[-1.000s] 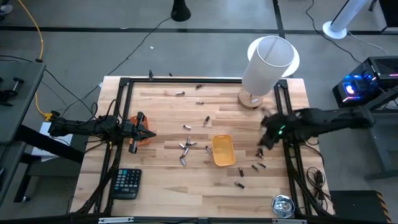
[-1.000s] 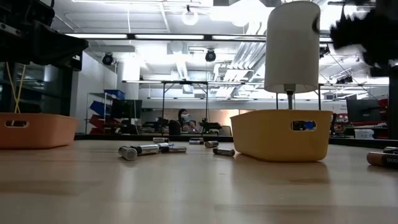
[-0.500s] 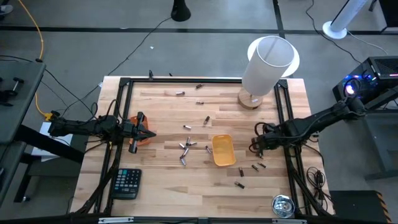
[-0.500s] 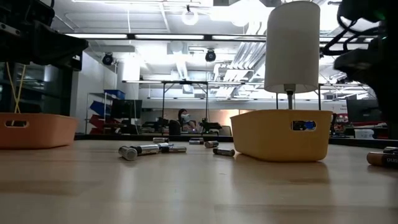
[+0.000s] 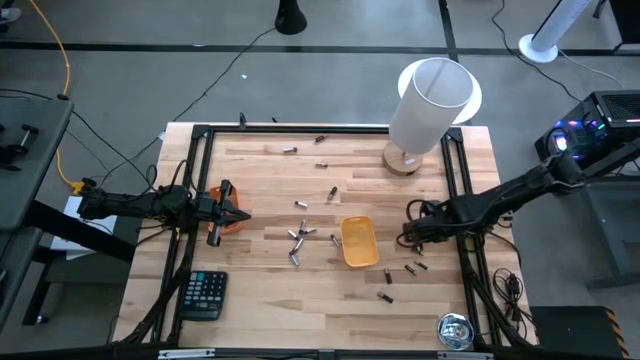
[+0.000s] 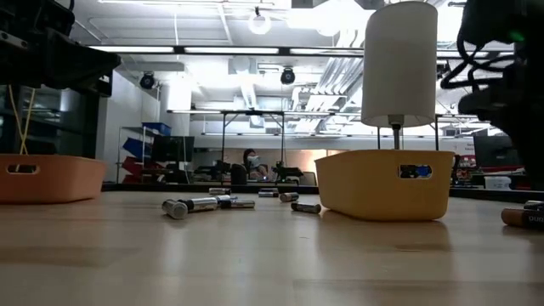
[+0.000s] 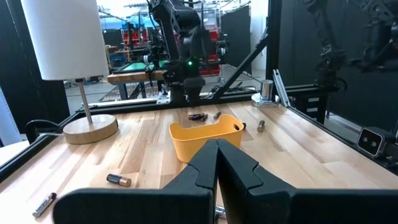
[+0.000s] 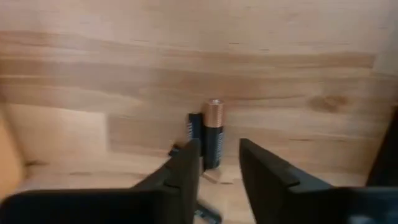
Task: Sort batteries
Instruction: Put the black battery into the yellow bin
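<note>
Small batteries lie scattered on the wooden table: silvery ones [image 5: 298, 236] near the middle, dark ones [image 5: 410, 268] near the right rail. A yellow tray [image 5: 358, 241] stands right of centre and an orange tray [image 5: 228, 224] at the left. My right gripper [image 8: 217, 165] points down, open, just right of the yellow tray. Its fingers stand on either side of a black battery with a copper end [image 8: 213, 140], which lies flat beside a second dark battery [image 8: 194, 127]. My left gripper [image 7: 217, 163] waits shut over the orange tray.
A white table lamp [image 5: 430, 105] stands at the far right corner on a round wooden base. A black calculator [image 5: 203, 293] lies at the near left and a shiny round tin [image 5: 455, 331] at the near right. Black frame rails [image 5: 462, 200] run along the table's sides.
My right gripper has come down toward the table, shifting toward the near edge and the yellow tray, and its wrist has rolled so that it now points down over the dark batteries. Nothing on the table has moved.
</note>
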